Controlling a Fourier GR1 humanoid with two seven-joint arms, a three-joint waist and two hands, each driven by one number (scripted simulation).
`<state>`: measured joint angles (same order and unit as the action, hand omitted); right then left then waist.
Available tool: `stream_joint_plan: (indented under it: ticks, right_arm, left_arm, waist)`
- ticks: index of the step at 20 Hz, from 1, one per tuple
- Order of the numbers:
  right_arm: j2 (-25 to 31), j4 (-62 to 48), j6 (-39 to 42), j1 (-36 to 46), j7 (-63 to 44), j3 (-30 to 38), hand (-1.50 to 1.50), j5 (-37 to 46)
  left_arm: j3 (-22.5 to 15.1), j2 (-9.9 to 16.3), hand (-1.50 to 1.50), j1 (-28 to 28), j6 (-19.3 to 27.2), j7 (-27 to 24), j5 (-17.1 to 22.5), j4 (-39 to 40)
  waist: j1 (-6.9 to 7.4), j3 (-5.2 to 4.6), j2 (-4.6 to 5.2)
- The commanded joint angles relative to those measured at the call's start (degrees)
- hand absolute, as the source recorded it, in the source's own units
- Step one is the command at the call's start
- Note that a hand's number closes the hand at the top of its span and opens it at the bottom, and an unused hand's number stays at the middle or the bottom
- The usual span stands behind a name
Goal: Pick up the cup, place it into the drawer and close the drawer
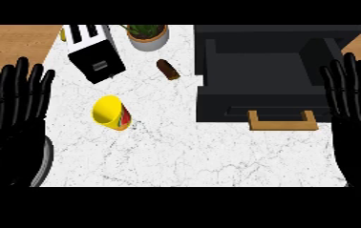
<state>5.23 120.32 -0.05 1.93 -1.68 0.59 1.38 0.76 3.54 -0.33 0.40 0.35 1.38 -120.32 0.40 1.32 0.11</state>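
- Head view gives you the yellow cup (111,112) standing upright on the white marble counter (190,150), left of centre in the frame, touched by neither hand.
- Your left hand (21,108) rests at the left edge, fingers straight and up, holding nothing.
- Your right hand (345,98) rests at the right edge, likewise spread and empty.
- You see the dark drawer (261,84) pulled open at upper right, its wooden handle (282,121) facing the lower edge.
- Upper left: a toaster (95,55), a potted plant (148,35), and a small brown object (168,69).
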Motion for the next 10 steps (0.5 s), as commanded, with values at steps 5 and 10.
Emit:
stream_joint_plan:
  ticks: [5, 10]
  right_arm:
    - [-0.6, 0.5, 0.6, 0.1, 1.1, -1.0, -1.50, -0.6]
    - [2.0, -3.8, 6.3, -1.6, -1.2, -3.8, -1.50, -2.7]
  left_arm:
    - [0.8, 11.1, -1.50, -3.1, -24.1, -3.6, 20.8, 5.9]
    - [4.2, 16.1, -1.50, -4.2, -31.9, 5.8, 37.6, 17.2]
  waist:
    - [-1.32, -1.60, 0.18]
    - [-0.91, -1.39, 0.37]
